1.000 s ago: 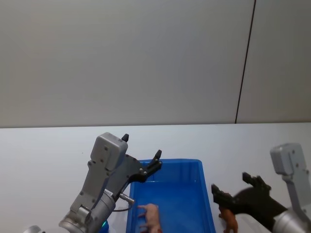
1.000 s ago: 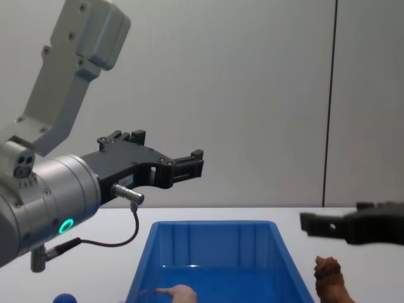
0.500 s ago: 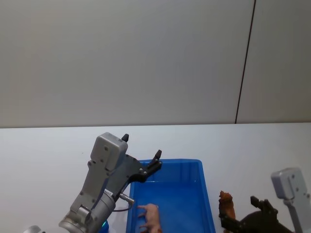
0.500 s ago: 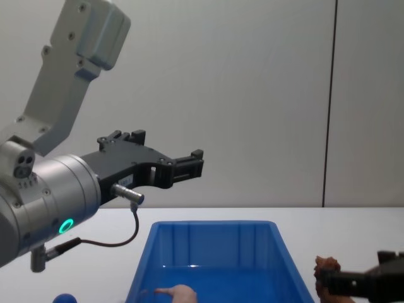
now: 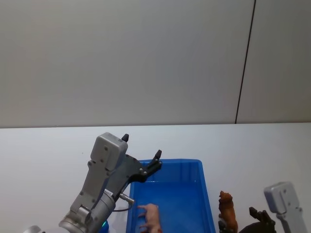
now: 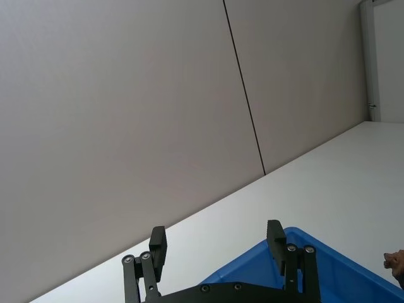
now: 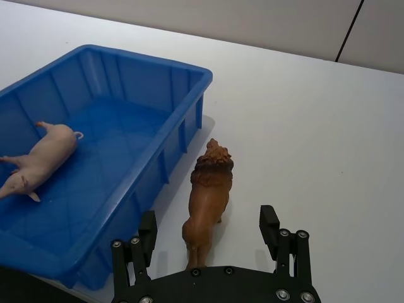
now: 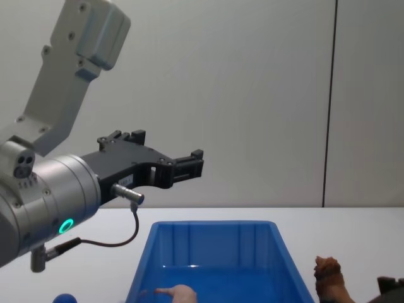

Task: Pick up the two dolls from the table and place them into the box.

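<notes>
Table (image 5: 48,150): carries the box and the lion.
Box (image 5: 167,161): at the table's near middle, long side running near to far.
Pig (image 5: 152,216): in the box, on its floor, toward the near left.
Lion (image 5: 227,211): on the table, just right of the box's right wall, apart from it, head toward the far side.
Left gripper (image 5: 141,145): above the box's far left corner.
Right gripper (image 7: 208,218): near side of the lion, one finger on either side of its hindquarters, apart from both flanks.

No readable text, label, brand or number stands on the box (image 7: 140,82), the brown doll (image 7: 207,196) or the pink doll (image 7: 43,158).
</notes>
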Action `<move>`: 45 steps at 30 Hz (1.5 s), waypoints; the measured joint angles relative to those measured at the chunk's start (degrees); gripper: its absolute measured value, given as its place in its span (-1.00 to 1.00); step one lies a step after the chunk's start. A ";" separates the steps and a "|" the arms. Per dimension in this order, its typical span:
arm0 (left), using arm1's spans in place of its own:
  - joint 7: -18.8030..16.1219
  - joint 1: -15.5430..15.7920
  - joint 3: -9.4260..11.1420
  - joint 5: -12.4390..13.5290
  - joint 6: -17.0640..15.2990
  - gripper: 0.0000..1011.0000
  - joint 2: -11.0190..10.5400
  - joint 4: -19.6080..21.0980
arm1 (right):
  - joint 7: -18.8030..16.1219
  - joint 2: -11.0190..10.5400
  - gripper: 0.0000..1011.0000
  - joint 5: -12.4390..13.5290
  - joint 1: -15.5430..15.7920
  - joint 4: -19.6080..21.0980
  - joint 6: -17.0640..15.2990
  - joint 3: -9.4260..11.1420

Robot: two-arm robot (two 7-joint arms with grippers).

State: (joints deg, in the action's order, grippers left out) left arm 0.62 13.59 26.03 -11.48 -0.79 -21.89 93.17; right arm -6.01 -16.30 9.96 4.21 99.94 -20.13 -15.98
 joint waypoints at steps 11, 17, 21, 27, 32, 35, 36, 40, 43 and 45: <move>0.00 0.00 0.00 0.00 0.00 0.98 0.00 0.00 | 1.17 1.38 0.90 -2.63 -0.88 -3.63 3.06 -0.63; 0.00 0.00 0.00 0.00 0.00 0.98 0.00 0.00 | 1.61 2.23 0.62 -3.28 -1.66 -5.72 4.08 -0.84; 0.00 0.00 0.00 0.00 0.00 0.98 0.00 0.00 | 1.79 2.71 0.41 -3.36 -2.10 -6.83 4.41 -0.90; 0.00 0.00 0.00 0.00 0.00 0.98 0.00 0.00 | 1.88 3.26 0.02 -3.23 -2.60 -7.93 4.70 -0.93; 0.00 0.00 0.00 0.00 0.00 0.98 0.00 0.00 | 1.85 3.48 -0.27 -2.77 -2.71 -8.09 4.81 -0.87; 0.00 0.00 0.00 0.00 0.00 0.98 0.00 0.00 | 1.72 3.58 -0.37 -2.43 -2.73 -8.04 4.87 -0.82; 0.00 0.00 0.00 0.00 0.00 0.98 0.00 0.00 | 1.64 3.61 -0.38 -2.28 -2.73 -7.87 4.91 -0.79; 0.00 0.00 0.00 0.00 0.00 0.98 0.00 0.00 | 1.47 3.65 -0.38 -1.98 -2.67 -7.18 5.09 -0.70; 0.00 0.00 0.00 0.00 0.00 0.98 0.00 0.00 | 1.40 3.65 -0.38 -1.88 -2.61 -6.61 5.28 -0.65; 0.00 0.00 0.00 0.00 0.00 0.98 0.00 0.00 | 1.32 3.64 -0.38 -1.80 -2.52 -5.65 5.69 -0.59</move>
State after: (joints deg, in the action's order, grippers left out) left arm 0.62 13.59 26.02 -11.48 -0.79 -21.89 93.17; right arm -4.69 -12.66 8.15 1.69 94.29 -14.44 -16.56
